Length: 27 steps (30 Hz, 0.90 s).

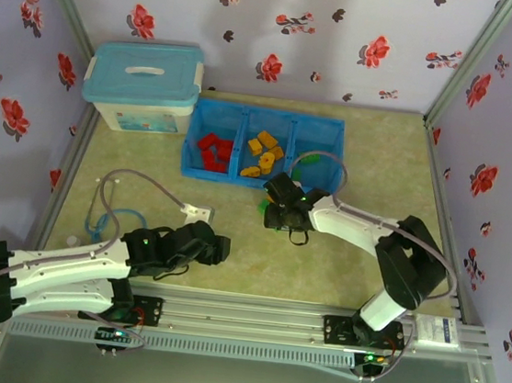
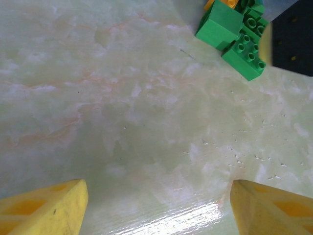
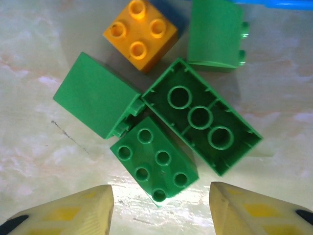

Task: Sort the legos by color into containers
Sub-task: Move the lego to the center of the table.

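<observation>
risk: five loose legos [image 3: 166, 98] lie packed and touching, so the closing jaws can pinch two or drag the orange brick [image 3: 139, 32] along | blue tray [image 1: 189, 142] just behind them, red left, orange middle | long green brick [image 3: 200, 117] hollow side up, studded green brick [image 3: 156, 164] nearest | right gripper [image 3: 160, 196] half open, empty, just before it | left gripper [image 2: 156, 205] wide open, empty

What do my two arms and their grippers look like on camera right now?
Both the left arm and right arm have white link shells, black joints and a small green light each. Thin grey cables loop off them. The left gripper and right gripper have yellow wedge-shaped fingers.
</observation>
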Motion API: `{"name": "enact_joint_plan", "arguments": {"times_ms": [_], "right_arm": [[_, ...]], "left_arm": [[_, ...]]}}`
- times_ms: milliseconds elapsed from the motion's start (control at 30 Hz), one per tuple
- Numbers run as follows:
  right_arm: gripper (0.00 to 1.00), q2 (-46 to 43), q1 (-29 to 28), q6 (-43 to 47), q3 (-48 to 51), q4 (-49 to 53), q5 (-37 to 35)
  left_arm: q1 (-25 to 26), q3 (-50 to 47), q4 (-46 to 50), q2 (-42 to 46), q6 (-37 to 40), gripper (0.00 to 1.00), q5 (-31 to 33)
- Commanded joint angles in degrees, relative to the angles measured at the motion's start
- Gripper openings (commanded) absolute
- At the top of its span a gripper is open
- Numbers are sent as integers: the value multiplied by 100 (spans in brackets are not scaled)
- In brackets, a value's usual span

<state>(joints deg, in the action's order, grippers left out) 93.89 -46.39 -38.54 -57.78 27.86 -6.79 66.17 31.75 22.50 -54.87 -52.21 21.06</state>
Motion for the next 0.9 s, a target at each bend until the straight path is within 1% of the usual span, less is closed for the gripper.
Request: {"name": "enact_joint_plan", "arguments": {"times_ms": [0,300,433,600,767,867], "right_arm": [[51,215,-123,137,-205,-167,-14],[49,652,-331,150,-417,-175,-77],[49,681,-561,77,-368,-67,-192],[48,525,-1021,-232,-131,17,-292],[48,88,-1549,-651,90,202,-642],[48,-187,-1645,-755,116,301,-882]], "left_arm": [[16,-98,48,84,-84,77,212],[16,-162,28,139,-71,77,241],[11,-182,20,140,-70,76,258],[15,-186,9,146,-54,76,250],[11,-169,27,187,-36,76,254],[10,-160,26,202,-30,76,251]]}}
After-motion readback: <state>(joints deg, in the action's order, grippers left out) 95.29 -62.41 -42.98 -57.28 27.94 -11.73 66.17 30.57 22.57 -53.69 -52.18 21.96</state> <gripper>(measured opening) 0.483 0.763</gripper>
